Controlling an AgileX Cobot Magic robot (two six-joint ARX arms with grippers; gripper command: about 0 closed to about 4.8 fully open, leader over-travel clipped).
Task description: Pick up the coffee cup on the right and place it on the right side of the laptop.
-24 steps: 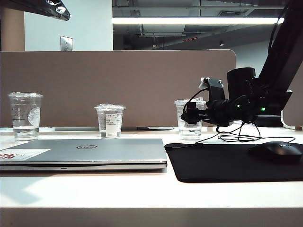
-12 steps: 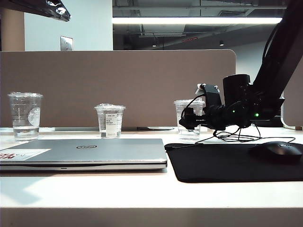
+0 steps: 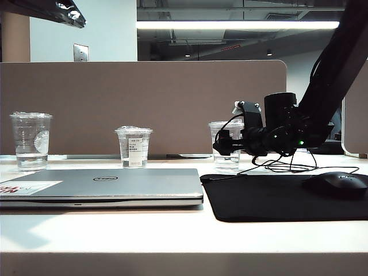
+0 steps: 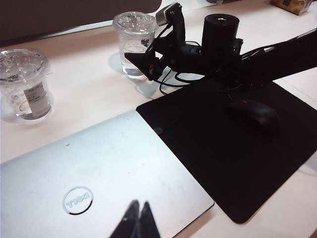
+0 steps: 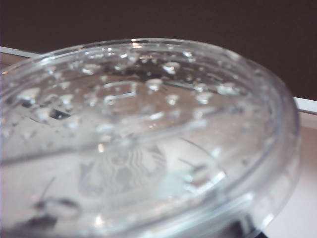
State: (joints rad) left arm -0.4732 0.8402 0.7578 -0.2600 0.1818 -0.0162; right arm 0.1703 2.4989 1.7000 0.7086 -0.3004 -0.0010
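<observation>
While the coffee cup [image 3: 225, 145] stands upright, right gripper [image 3: 221, 142] brackets it open.

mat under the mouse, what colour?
Plain black mouse mat, matching the black mouse; clearest in the left wrist view.

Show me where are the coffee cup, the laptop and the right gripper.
coffee cup [image 4: 132, 42]: left wrist view, clear side wall.
laptop [image 3: 115, 183]: exterior view, silver lid.
right gripper [image 4: 143, 62]: left wrist view, between the fingertips, at the cup.

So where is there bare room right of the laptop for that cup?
Free: the black mouse mat between the laptop and mouse. Crowded: the mat's far edge, where the open right gripper meets the coffee cup above cables.
</observation>
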